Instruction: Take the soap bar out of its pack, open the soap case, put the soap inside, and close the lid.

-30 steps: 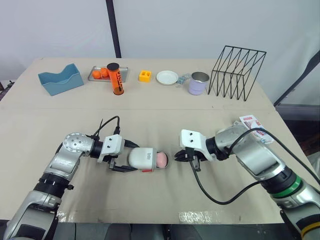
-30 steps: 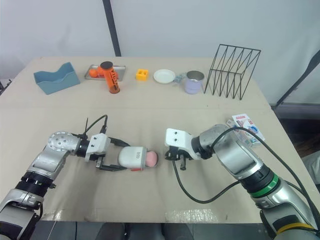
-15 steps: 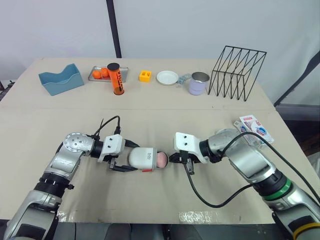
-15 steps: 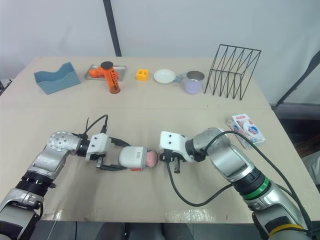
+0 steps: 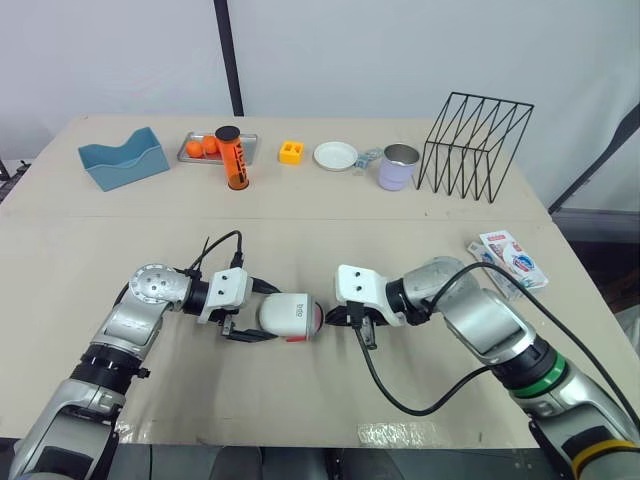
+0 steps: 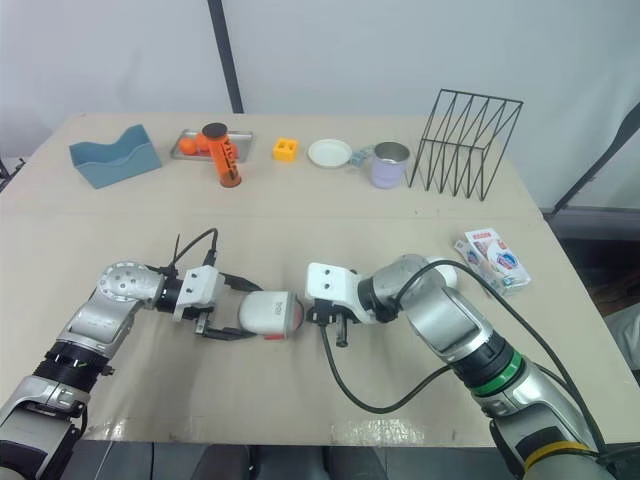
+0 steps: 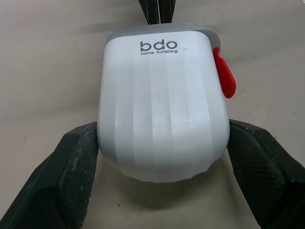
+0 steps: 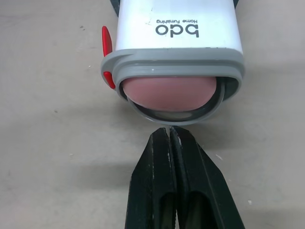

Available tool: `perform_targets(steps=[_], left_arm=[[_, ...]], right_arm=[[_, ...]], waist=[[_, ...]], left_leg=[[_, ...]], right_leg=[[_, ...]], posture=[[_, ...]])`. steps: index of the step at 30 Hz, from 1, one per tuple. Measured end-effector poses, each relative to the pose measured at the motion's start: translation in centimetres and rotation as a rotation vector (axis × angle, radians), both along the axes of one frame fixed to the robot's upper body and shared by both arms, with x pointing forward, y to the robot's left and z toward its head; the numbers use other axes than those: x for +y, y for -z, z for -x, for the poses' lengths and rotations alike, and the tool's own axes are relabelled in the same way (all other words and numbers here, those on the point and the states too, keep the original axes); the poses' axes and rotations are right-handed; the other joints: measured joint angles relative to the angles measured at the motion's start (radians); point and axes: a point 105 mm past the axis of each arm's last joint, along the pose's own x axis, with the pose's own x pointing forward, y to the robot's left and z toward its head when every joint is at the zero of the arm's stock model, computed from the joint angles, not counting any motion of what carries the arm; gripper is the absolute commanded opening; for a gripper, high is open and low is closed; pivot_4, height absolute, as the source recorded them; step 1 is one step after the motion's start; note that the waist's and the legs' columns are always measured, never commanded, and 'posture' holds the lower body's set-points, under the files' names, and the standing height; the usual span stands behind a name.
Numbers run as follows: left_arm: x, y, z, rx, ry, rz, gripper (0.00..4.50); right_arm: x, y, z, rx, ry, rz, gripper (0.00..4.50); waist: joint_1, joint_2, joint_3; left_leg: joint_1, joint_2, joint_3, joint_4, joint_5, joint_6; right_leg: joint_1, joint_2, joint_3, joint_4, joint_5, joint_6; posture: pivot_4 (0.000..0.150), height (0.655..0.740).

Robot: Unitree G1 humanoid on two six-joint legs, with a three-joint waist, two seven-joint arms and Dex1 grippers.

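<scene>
- Soap case (image 7: pixel 162 105): lies on its side on the bench (image 5: pixel 300 230). The open end faces the right hand (image 8: pixel 167 138).
- Left hand (image 5: pixel 250 314): pinches the case across its two flanks, pads on the rounded closed end.
- Soap (image 8: pixel 169 93): pink, sits in the mouth of the case and bulges a little past the grey rim.
- Lid (image 8: pixel 177 118): grey hoop hanging ajar just under the soap, not shut.
- Right hand: fingers pressed together into one blunt tip, right at the lid's edge. Contact or a hair off, can't tell.
- Handling, my read: the case is a light, stiff, glossy plastic shell. It will likely slide in the pads if shoved end-on, so the flank grip should stay firm.
- The soap looks hard but slick. Push on the lid, not the bar.
- Red latch (image 7: pixel 224 74): on one side of the case, a likely snap point.
- Empty pack (image 5: pixel 510 255): well apart from the case, beyond the right arm.
</scene>
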Motion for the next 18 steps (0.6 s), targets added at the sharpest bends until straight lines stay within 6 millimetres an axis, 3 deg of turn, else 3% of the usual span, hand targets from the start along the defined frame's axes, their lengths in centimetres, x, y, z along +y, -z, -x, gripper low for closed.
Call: perform_targets(steps=[18], left_arm=[[0.02,0.09,-0.06,-0.004,-0.003,-0.012,3.55]], right_arm=[[0.30,0.07,-0.05,0.016,0.013,-0.003,0.00]], waist=[[-0.001,0.000,0.000]], left_leg=[[0.000,0.000,0.000,0.000,0.000,0.000]], right_leg=[[0.000,0.000,0.000,0.000,0.000,0.000]], posture=[[0.150,0.7400]])
